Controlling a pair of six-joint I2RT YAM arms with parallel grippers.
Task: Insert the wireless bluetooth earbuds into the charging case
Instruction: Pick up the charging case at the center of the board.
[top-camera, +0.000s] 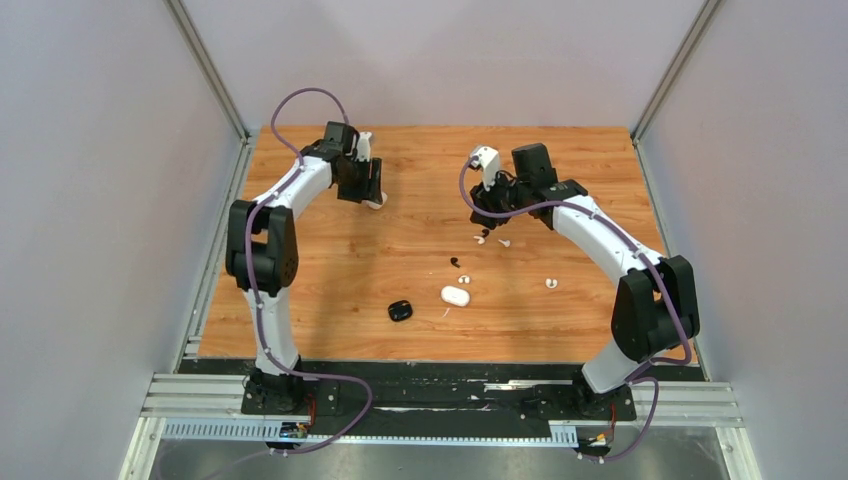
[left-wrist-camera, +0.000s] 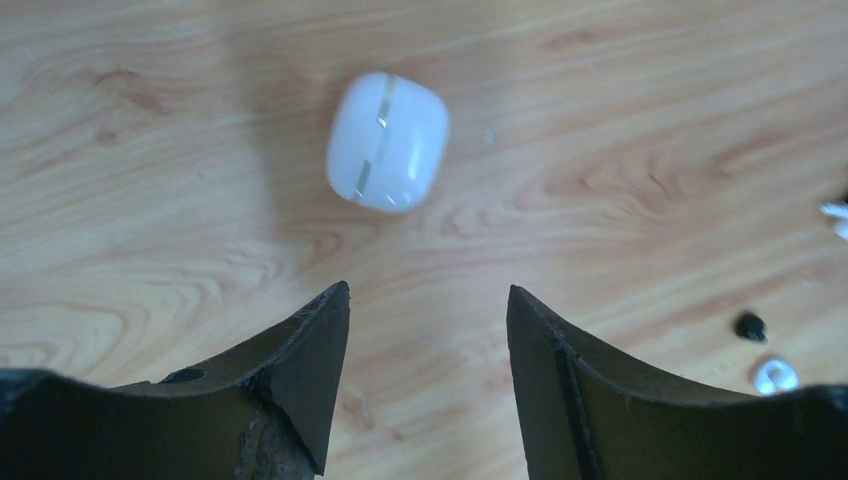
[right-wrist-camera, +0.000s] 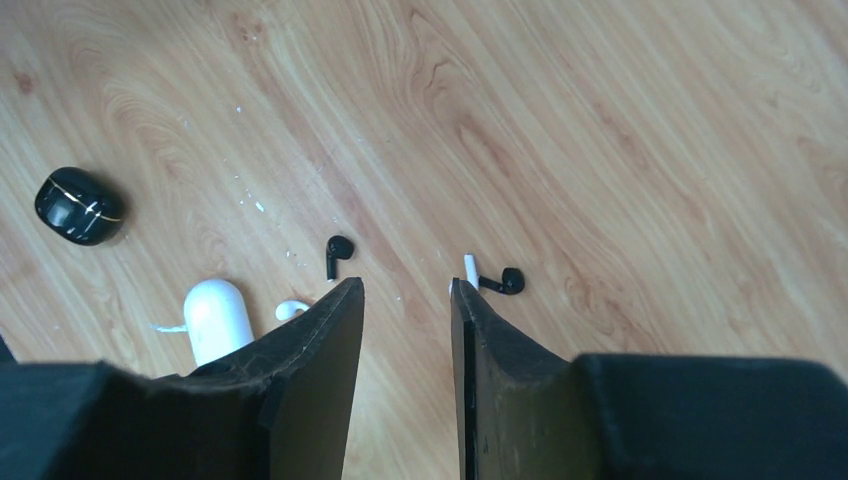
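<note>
Overhead and wrist views of the two arms over the scattered earbud set. The left end effector (left-wrist-camera: 428, 295) is open, its jaws spread wide with only bare wood between them; a white rounded case (left-wrist-camera: 387, 141) with a thin metallic band lies closed just ahead of the fingertips, apart from both. The right end effector (right-wrist-camera: 405, 287) stands with its jaws parted by a narrow gap and grips nothing. A white stem (right-wrist-camera: 470, 270) lies right at the tip of one finger, contact not resolvable, with a small black earbud (right-wrist-camera: 510, 282) just beside it. A black stemmed earbud (right-wrist-camera: 338, 250) rests loose near the other fingertip. Further toward the arm bases lie a white oval case (right-wrist-camera: 217, 318), with a white earbud (right-wrist-camera: 290, 310) just beside it, and a closed black case (right-wrist-camera: 78, 206) with a gold line, well apart from the fingers. A lone white earbud (top-camera: 550, 283) sits on its own toward the right arm. None of the earbuds seen sits in a case. The surface (top-camera: 330, 260) is orange-brown wood-grain board, flecked with pale crumbs near the right end effector. Plain pale walls (top-camera: 100, 200) enclose it on three sides, and an aluminium rail (top-camera: 450, 405) carries the arm bases at the near edge; purple cables (top-camera: 300, 100) loop along both arms.
</note>
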